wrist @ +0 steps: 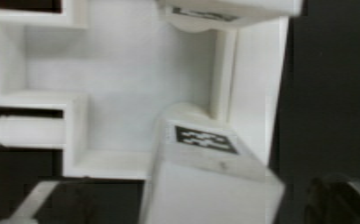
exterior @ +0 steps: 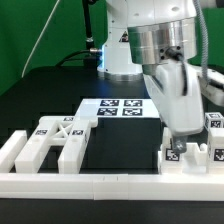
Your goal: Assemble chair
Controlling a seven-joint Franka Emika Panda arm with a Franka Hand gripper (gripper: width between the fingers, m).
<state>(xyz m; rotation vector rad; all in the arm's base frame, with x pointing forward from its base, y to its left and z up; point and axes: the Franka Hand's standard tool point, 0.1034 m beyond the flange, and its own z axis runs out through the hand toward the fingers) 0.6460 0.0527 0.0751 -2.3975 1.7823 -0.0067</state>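
My gripper [exterior: 181,141] hangs low at the exterior view's right, just above a white tagged chair block [exterior: 186,160] by the front rail. In the wrist view my gripper [wrist: 212,206] has dark fingers [wrist: 45,204] open above a white bar [wrist: 209,160] with a tag on it, and it holds nothing. Beneath it lies a broad white chair slab [wrist: 88,95] with square notches. A notched white chair frame [exterior: 52,146] lies at the exterior view's left. Another tagged white block [exterior: 213,126] sits at the far right.
The marker board [exterior: 118,108] lies flat behind the middle of the black table. A long white border rail [exterior: 90,181] runs along the front edge. The robot's base [exterior: 120,50] stands at the back, with a green backdrop behind it.
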